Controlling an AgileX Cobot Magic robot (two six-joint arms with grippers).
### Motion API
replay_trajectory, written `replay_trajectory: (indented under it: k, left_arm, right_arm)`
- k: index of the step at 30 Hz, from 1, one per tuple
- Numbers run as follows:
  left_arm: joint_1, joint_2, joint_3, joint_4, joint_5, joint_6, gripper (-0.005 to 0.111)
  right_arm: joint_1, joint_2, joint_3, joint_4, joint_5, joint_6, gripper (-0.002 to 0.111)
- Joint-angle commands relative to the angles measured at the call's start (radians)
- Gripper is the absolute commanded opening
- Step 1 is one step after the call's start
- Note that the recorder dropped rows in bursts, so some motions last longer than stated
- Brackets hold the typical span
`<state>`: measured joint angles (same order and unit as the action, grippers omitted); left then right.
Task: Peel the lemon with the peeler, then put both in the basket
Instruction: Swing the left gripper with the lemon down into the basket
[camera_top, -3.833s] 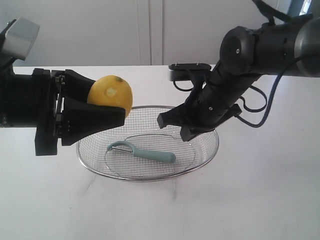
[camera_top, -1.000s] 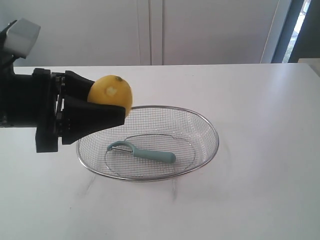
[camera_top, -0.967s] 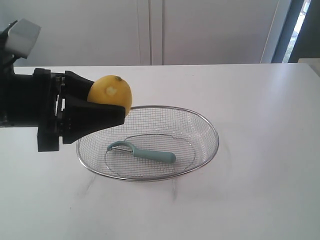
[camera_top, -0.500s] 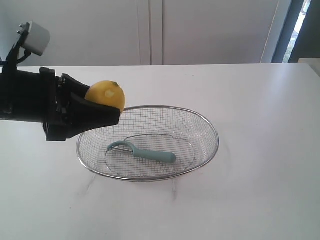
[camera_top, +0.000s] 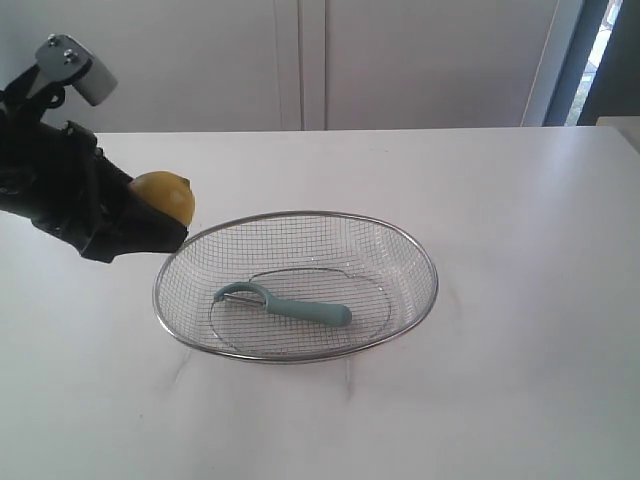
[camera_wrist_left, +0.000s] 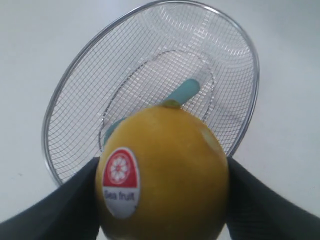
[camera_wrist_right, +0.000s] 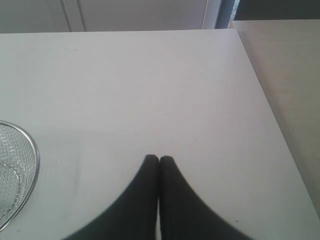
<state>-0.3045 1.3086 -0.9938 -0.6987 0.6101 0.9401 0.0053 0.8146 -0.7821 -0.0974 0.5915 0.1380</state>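
Observation:
My left gripper is shut on the yellow lemon, held in the air just left of the wire mesh basket. In the left wrist view the lemon fills the space between the black fingers and carries a red and white sticker, with the basket beyond it. The teal peeler lies flat on the basket floor; its handle shows past the lemon. My right gripper is shut and empty above bare table, out of the exterior view.
The basket stands on a white table. The basket's rim shows at one edge of the right wrist view. The table's side edge runs along a beige floor. White cabinet doors stand behind the table.
My left gripper has swung back to the left and tilted downward with the lemon, off the basket's left rim. The right arm left the exterior view earlier. The peeler has not moved.

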Motion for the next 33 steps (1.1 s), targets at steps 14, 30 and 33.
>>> replay_trajectory:
  k: [14,30,33]
  left_arm:
    - [-0.302,0.082,-0.193,0.821,0.082,-0.703,0.000]
    - [-0.378,0.327,-0.293,0.873,0.049,-0.759,0.000]
    - [-0.378,0.361,-0.293,0.871,0.025,-0.761,0.000]
  right_arm:
    - [-0.005,-0.006,0.004,-0.007,-0.009,-0.002,0.000]
    - [-0.005,-0.006,0.004,-0.006,-0.009,-0.002,0.000]
    - [-0.005,-0.006,0.004,-0.006,-0.009,-0.002,0.000]
